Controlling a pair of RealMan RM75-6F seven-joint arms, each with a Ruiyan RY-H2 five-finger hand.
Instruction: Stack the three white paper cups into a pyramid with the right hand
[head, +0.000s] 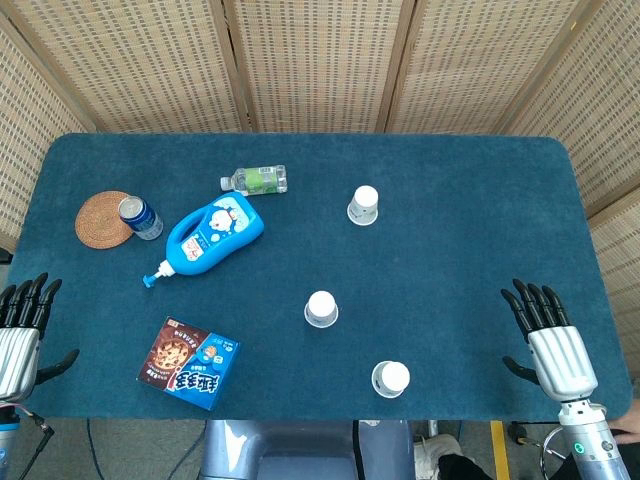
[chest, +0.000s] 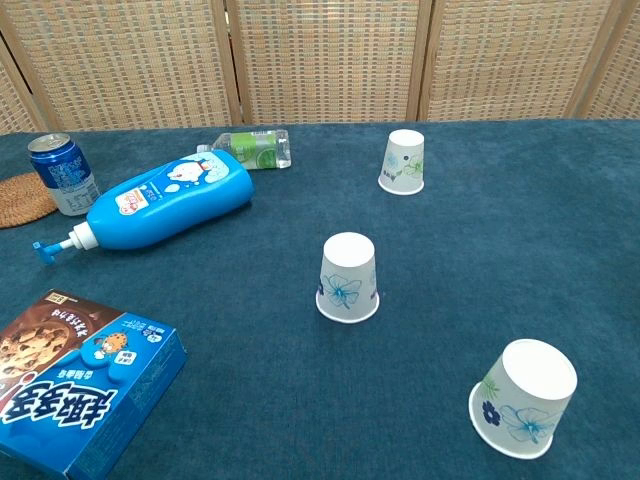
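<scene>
Right hand (head: 555, 338): released, fingers spread, holding nothing.
First move: I judged the near cup (head: 390, 379), at its nine o'clock, best gripped mid-wall, gently.

Desk (head: 470, 230) being covered by dark teal carpet-like cloth; being backed by woven rattan screen panels (head: 310, 60) in wooden frames.

The head camera sits high and looks almost straight down on the whole blue table (head: 470, 200). The chest camera sits low at the near edge, looking across toward the wicker screen (chest: 320, 60). Both share the table's middle.
</scene>
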